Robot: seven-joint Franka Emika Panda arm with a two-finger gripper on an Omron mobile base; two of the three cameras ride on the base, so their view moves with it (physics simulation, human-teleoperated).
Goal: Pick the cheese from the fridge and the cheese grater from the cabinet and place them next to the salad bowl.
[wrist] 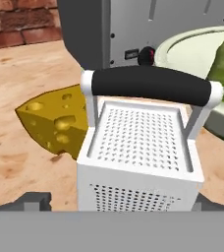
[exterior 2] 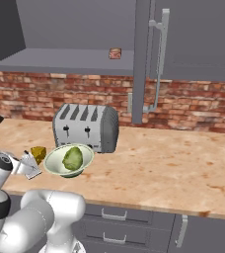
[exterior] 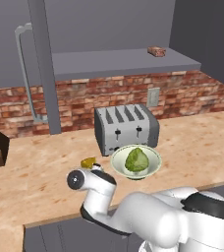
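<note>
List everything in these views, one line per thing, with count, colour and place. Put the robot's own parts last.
Yellow wedge of cheese: one, yellow-orange, on the counter left of the bowl.
White box grater with black handle: one, close before the hand camera, beside the cheese.
Pale round salad bowl: one, whitish-green with a green leafy lump, in front of the toaster.
Silver four-slot toaster: one, against the brick wall.
Small reddish block: one, on the open cabinet shelf.
Grey upper cabinet: one, door open, bent silver handle.
Tan stone counter: one.
White robot arm: one, low in front; jaws by the cheese, state unclear.
</note>
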